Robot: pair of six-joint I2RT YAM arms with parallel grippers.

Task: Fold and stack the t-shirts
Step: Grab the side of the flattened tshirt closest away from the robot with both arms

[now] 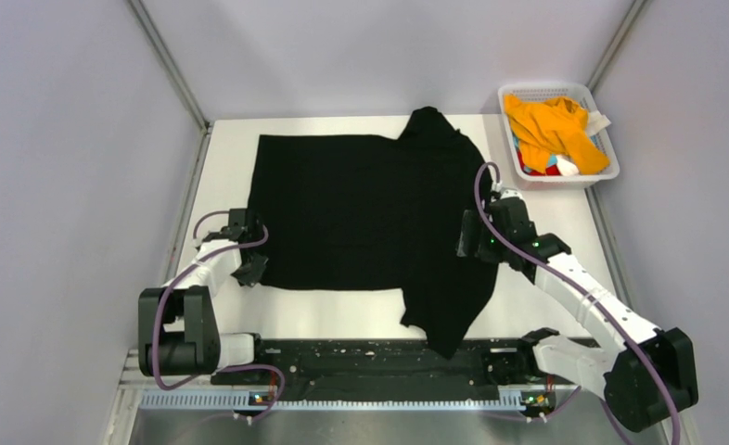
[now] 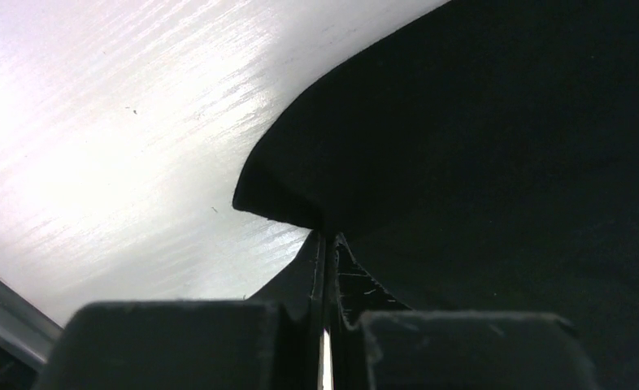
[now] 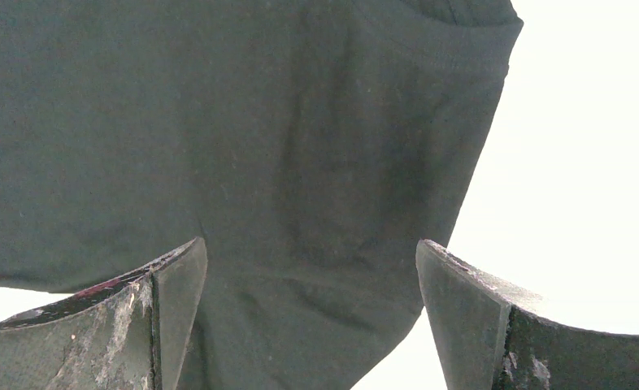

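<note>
Work surface: white flat table [image 1: 333, 320], with grey walls on three sides.
Main garment: large plain black cloth t-shirt [image 1: 361, 213], spread flat across the middle of the table. Its straight hem faces the left side.
Sleeves: one sleeve points to the far edge. The other trails toward the near edge and reaches the dark rail in front of the arm bases.
Left gripper [image 1: 249, 269]: at the near-left hem corner of the black t-shirt. The left wrist view shows its claw [image 2: 326, 236] clenched, with the corner of the black cloth [image 2: 503, 162] pinched between the two fingers and lifted slightly off the table [image 2: 97, 122].
Right gripper [image 1: 467, 243]: over the right part of the black t-shirt, near where the near sleeve begins. In the right wrist view its claw [image 3: 312, 252] is released, fingers [image 3: 178, 280] spread wide with dark cloth [image 3: 259, 122] below them. It does not touch the cloth.
Second garment: crumpled orange-yellow cloth t-shirt [image 1: 551, 125], lying inside a white plastic mesh basket [image 1: 546, 90] at the far-right corner of the table, apart from the black t-shirt.
Other cloth: red, blue and white fabric pieces [image 1: 554, 167] beneath the orange-yellow t-shirt, at the near wall of the basket.
</note>
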